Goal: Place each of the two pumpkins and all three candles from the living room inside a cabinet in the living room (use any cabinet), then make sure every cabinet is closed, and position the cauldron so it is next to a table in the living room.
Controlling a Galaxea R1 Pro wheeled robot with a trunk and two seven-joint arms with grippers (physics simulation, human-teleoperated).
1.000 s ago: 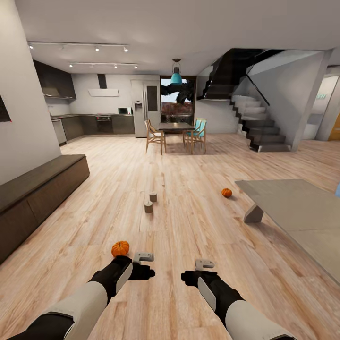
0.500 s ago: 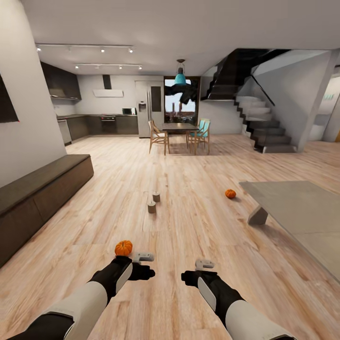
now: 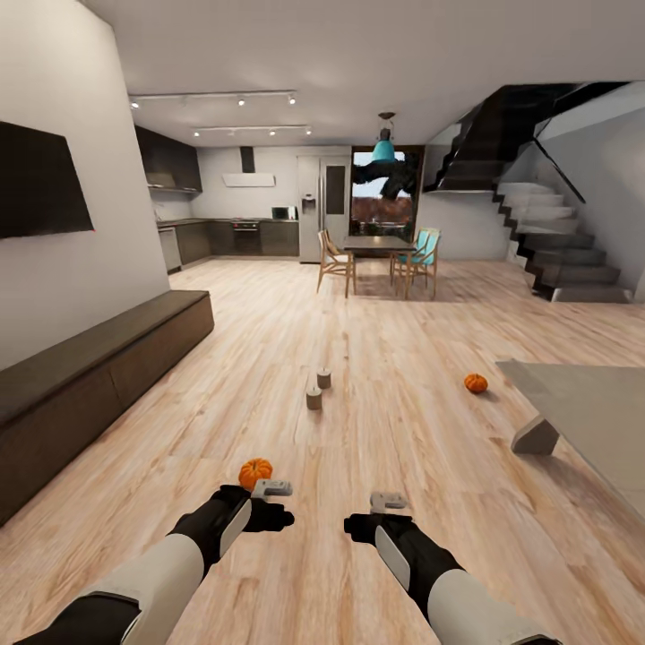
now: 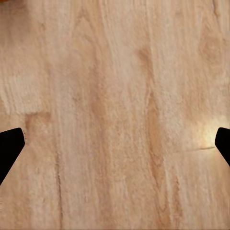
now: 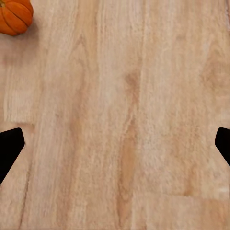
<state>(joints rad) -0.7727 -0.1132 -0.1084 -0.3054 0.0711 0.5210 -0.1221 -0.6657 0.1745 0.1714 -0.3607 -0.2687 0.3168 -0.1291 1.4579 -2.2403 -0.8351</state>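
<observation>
One orange pumpkin lies on the wood floor just beyond my left gripper, and it also appears at the edge of the right wrist view as a pumpkin. A second pumpkin sits farther off, near the corner of the grey table. Two short candles stand mid-floor. The long dark cabinet runs along the left wall, its fronts shut. Both grippers hang low over bare floor, the right gripper beside the left. Each wrist view shows wide-apart fingertips holding nothing: left gripper, right gripper.
A dark TV panel hangs above the cabinet. Far back are a dining table with chairs, a kitchen and a staircase. Open wood floor lies between the cabinet and the grey table.
The whole view has swung left, so the floor objects and table sit farther right and the TV panel has come into sight. Both arms hold the same pose, grippers still open.
</observation>
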